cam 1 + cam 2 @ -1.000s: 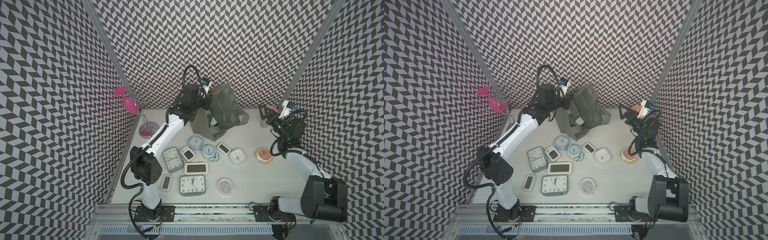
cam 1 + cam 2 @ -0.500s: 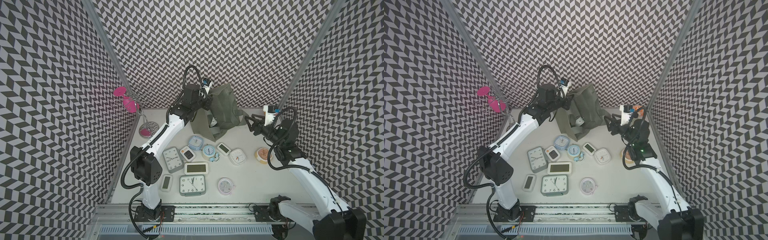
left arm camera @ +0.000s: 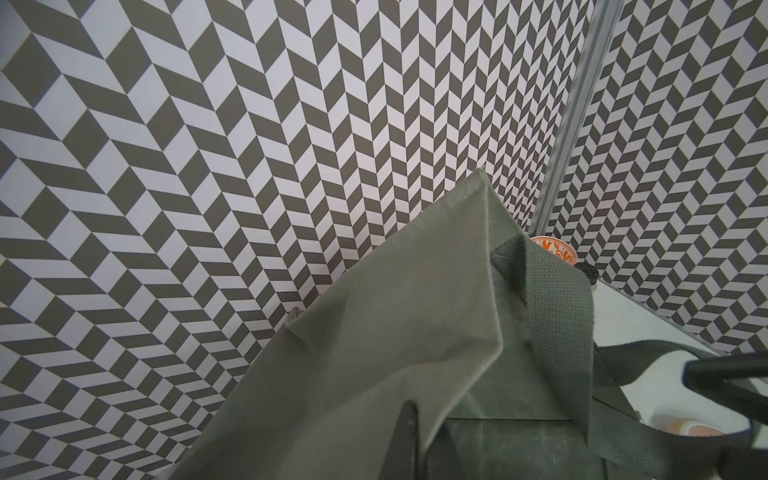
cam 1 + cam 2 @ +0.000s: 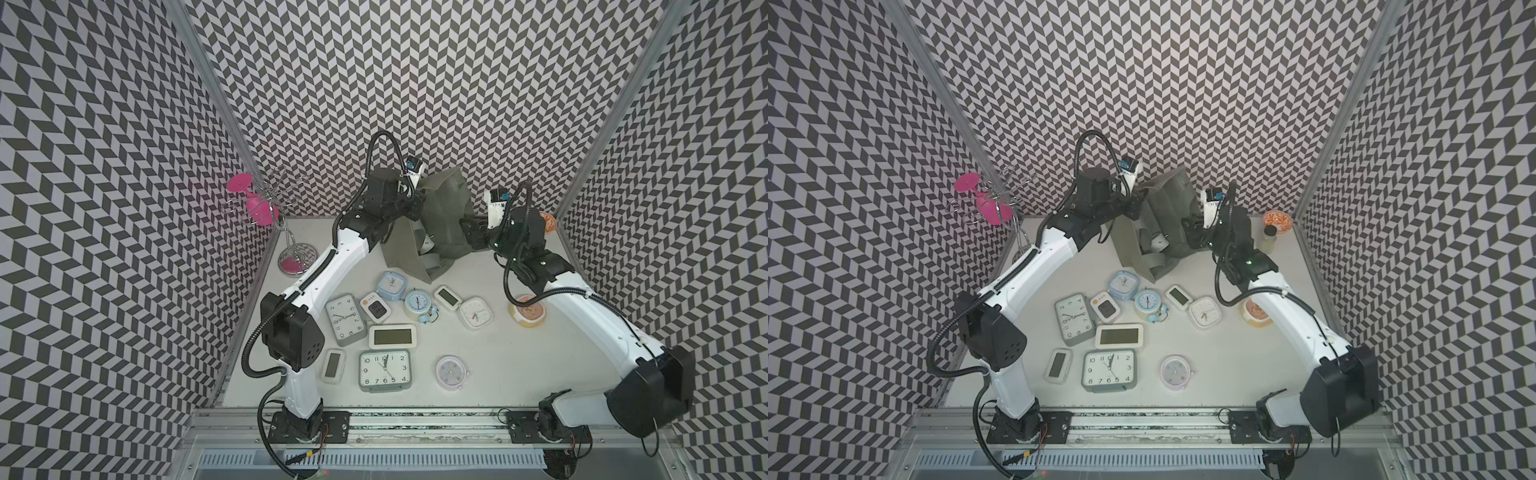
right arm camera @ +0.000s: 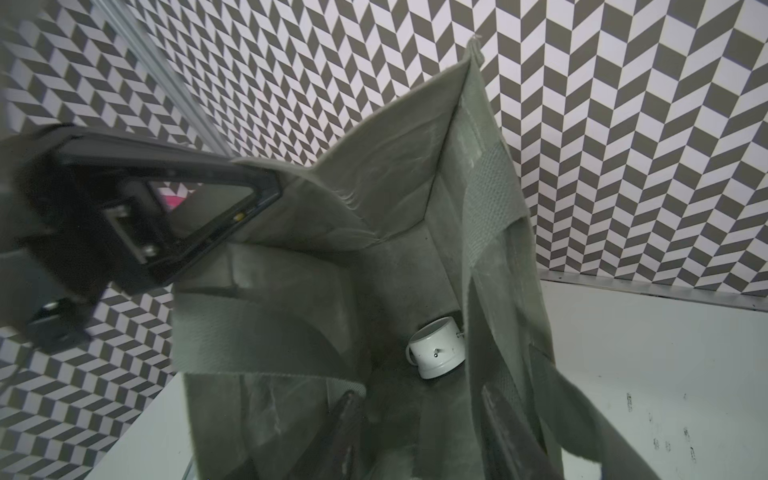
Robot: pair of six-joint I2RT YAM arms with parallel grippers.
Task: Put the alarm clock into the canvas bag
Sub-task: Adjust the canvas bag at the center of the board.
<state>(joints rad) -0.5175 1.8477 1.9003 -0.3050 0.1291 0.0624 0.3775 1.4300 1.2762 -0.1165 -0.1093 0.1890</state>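
Canvas bag [image 4: 444,216]: 1 white alarm clock [image 5: 436,347] inside. Left pincer [image 5: 270,187] clamped on bag rim; right pincer [image 5: 417,392] unclear.

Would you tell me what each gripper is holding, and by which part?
The left gripper pinches the canvas bag by its top rim. The right gripper sits at the opposite rim, jaws apart; whether it grips cannot be told.
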